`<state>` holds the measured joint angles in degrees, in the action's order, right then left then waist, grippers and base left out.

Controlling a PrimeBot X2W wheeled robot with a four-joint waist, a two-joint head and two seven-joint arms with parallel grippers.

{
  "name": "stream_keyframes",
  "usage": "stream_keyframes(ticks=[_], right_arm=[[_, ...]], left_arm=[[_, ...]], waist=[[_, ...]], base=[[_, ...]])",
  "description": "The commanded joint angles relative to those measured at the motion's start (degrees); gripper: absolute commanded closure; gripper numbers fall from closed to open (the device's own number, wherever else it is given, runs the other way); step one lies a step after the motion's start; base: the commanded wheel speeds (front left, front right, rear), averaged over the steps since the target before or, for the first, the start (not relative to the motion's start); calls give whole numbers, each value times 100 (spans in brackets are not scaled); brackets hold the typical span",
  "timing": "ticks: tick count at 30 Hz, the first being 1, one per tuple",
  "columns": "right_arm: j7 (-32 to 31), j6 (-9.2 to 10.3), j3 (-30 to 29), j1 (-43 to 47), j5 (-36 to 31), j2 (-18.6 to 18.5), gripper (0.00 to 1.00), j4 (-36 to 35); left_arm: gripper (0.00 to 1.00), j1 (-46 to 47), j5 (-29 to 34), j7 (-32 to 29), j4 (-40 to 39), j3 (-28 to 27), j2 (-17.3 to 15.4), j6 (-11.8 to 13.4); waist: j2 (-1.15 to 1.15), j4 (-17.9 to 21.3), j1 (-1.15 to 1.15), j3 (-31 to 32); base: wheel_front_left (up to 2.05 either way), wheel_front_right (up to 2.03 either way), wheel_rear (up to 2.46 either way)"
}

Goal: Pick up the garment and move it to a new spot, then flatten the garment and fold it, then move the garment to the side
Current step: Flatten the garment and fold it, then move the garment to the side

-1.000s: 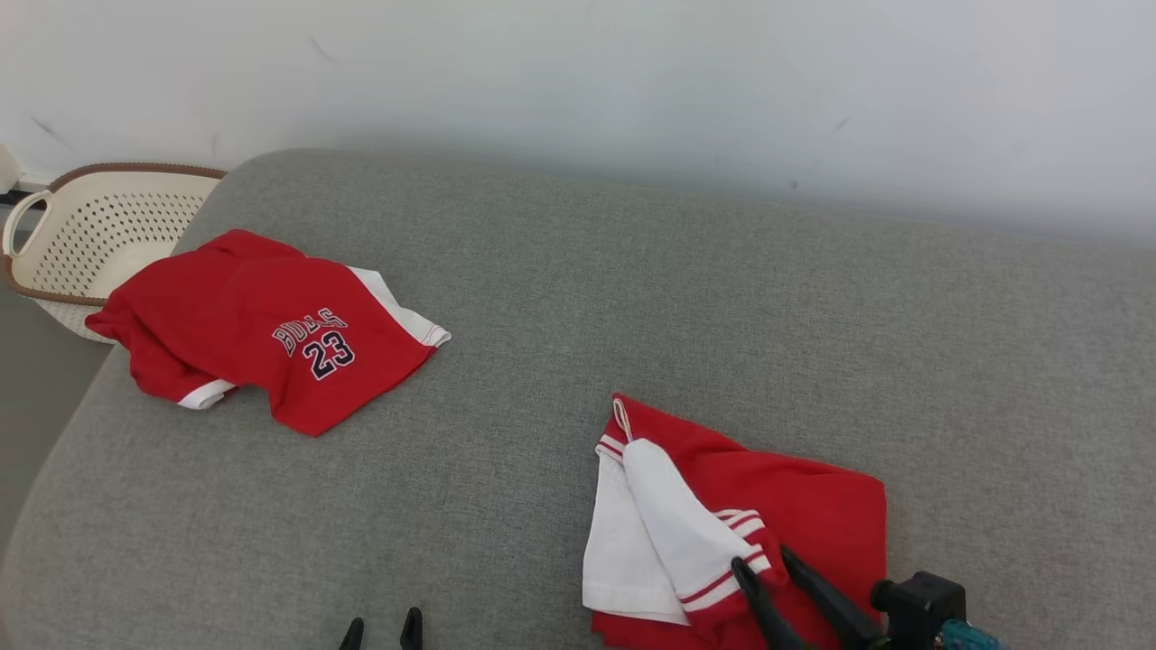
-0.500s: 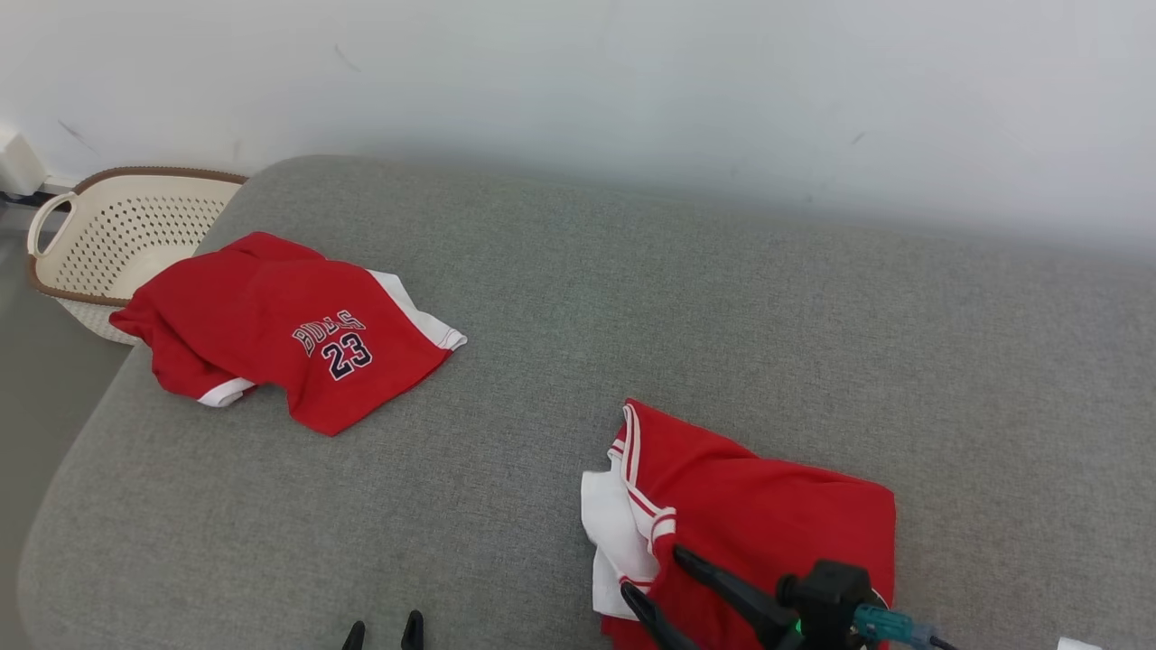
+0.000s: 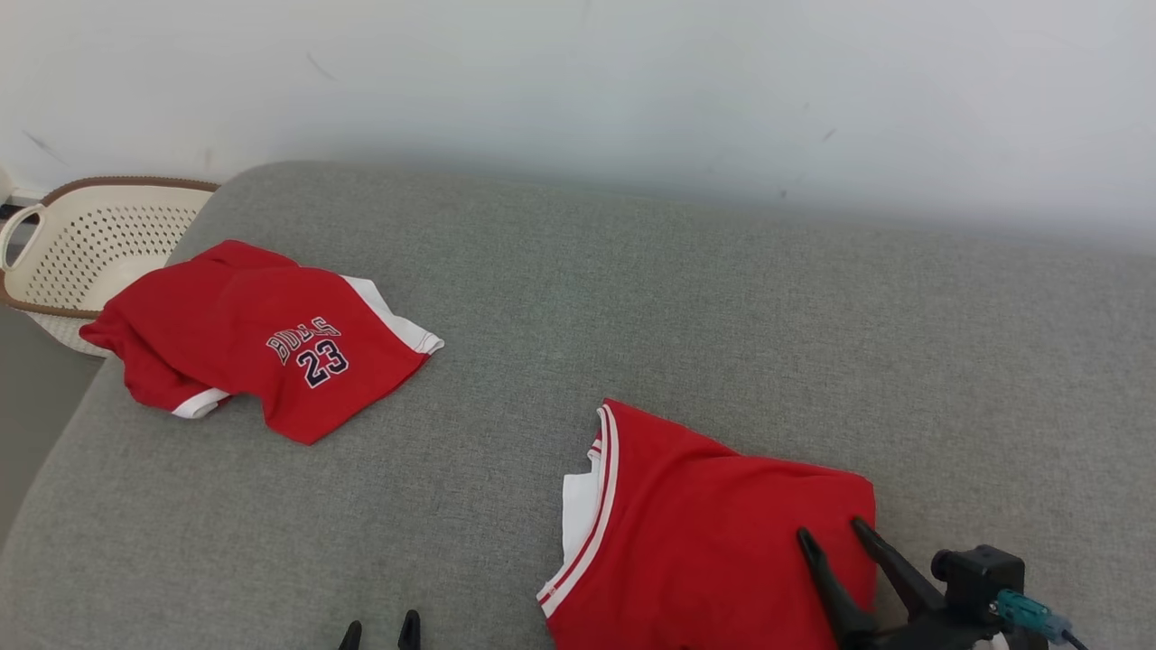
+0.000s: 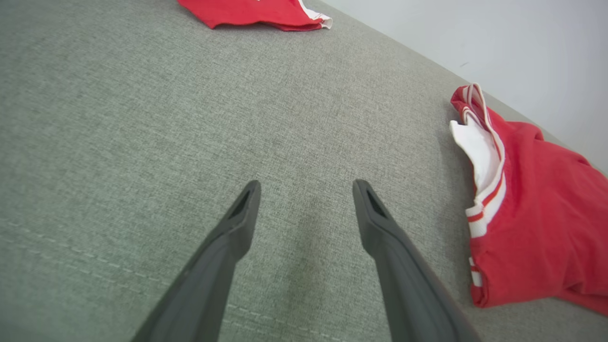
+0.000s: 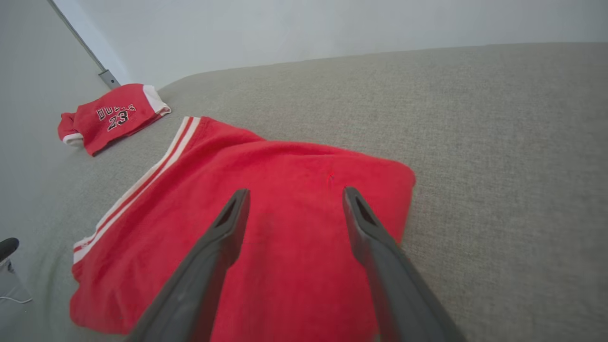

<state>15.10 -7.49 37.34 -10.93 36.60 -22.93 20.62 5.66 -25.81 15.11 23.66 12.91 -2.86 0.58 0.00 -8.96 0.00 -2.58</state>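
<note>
Now that the white flap pinched a second ago is folded under, the left gripper (image 3: 381, 625) waits, jaws spread, over bare couch (image 3: 632, 289); the garment (image 3: 704, 533), front right on the couch, lies red and smooth with a striped left edge, one fold likely done; the right gripper (image 3: 829, 531) hangs above it, jaws spread and empty

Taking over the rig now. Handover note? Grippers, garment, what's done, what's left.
Left gripper: open, empty, low over the bare grey cushion.
Right gripper: open, holding nothing, over the right part of the near red garment.
Garment: lies at the cushion's near right, white-striped edge on its left. The number 23 jersey lies far left by the basket.
Done: looks folded.
Left: move it to the side.
</note>
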Motion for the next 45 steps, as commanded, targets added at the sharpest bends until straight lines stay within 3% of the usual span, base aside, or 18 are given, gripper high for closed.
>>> stream_keyframes(ticks=[1, 18, 24, 30, 31, 33, 45], right_arm=[[0, 0, -75, 98, -36, 64, 0, 118], [0, 0, -1411, 324, -705, 686, 0, 874], [-4, 0, -1309, 455, -620, 806, 0, 1038], [-30, -2, -733, 303, -302, 883, 0, 1257], [-35, -2, -623, 248, -253, 872, 3, 1291], [-36, -2, -517, 93, -170, 801, 100, 1313], [2, -1, -1432, -159, -626, 572, 100, 1191]], left_arm=[[0, -26, 25, 6, -7, -5, -6, -5], [0, 98, 125, 6, 6, 19, -6, 3], [0, 78, 145, 6, 1, -2, -6, 10], [0, 106, 154, 6, -31, 18, -6, 7], [0, 111, 150, 6, -31, 23, -6, 5], [0, 121, 150, 6, -35, 32, -6, 6], [0, 22, 547, 6, -262, -66, -6, 79]], waist=[[0, 19, 0, -35], [0, -81, 0, -185], [0, -71, 0, -152], [0, -88, 0, -142], [0, -93, 0, -143], [0, -105, 0, -144], [0, 149, 0, 75]], base=[[0, 0, 0], [0, 0, 0], [0, 0, 0], [0, 0, 0], [0, 0, 0], [0, 0, 0], [0, 0, 0]])
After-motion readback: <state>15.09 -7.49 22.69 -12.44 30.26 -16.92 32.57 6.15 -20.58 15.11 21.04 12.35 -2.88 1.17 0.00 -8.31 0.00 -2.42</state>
